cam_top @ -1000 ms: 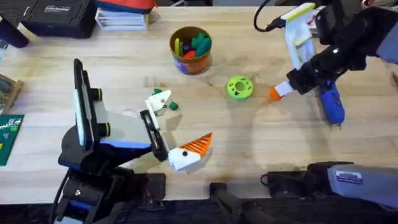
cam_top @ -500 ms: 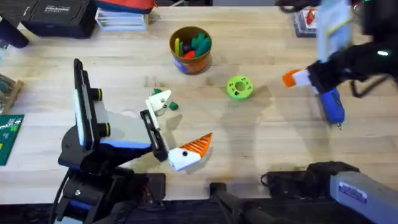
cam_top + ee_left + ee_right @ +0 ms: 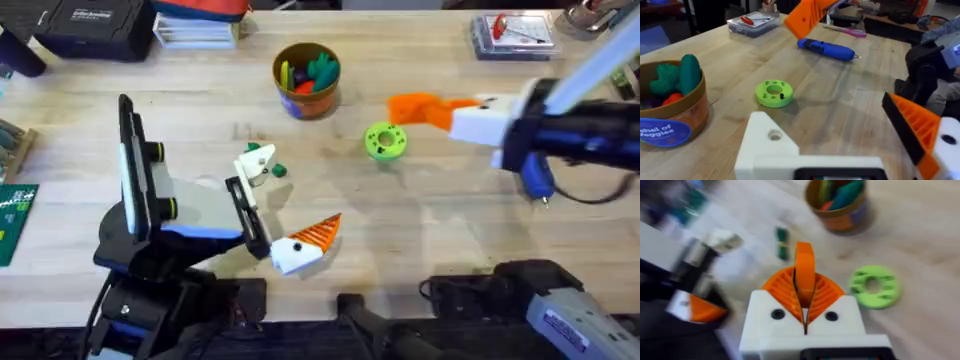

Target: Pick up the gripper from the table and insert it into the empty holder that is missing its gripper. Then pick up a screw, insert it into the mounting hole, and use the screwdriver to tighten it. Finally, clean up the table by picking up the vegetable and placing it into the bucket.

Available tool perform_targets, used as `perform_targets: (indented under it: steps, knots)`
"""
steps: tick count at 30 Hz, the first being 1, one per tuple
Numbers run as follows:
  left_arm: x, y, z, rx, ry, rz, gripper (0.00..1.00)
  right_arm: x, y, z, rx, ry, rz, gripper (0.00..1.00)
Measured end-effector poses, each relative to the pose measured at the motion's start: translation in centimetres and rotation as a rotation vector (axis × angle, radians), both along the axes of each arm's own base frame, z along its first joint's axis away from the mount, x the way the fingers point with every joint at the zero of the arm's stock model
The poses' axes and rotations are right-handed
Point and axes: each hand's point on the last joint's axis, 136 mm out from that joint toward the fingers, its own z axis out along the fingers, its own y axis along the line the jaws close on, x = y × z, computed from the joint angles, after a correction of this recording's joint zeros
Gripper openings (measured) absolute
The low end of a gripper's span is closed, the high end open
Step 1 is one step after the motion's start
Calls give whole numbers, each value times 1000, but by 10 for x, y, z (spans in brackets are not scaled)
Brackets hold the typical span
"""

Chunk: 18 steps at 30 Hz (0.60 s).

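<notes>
We see the right gripper pinching the orange gripper at the overhead frame's centre-right, above the table. The left gripper, lower centre, is spread, its holder bare.

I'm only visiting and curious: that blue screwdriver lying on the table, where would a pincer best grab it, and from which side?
Probably the thick blue body of the screwdriver, around mid-length, coming straight down from above. It lies flat on the table, so closing across its narrow width should be easy. The thin metal bit at one end looks too slim to hold.
</notes>
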Motion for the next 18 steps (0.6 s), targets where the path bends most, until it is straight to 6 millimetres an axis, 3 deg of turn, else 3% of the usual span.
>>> perform_targets:
  steps: [7, 18]
  knots:
    - [0, 0, 0, 0, 0, 0, 986, -12, 30, -38, 347, 531, -6, 7]
    - [0, 0, 0, 0, 0, 0, 987, -34, 95, -63, 381, 882, 176, 7]
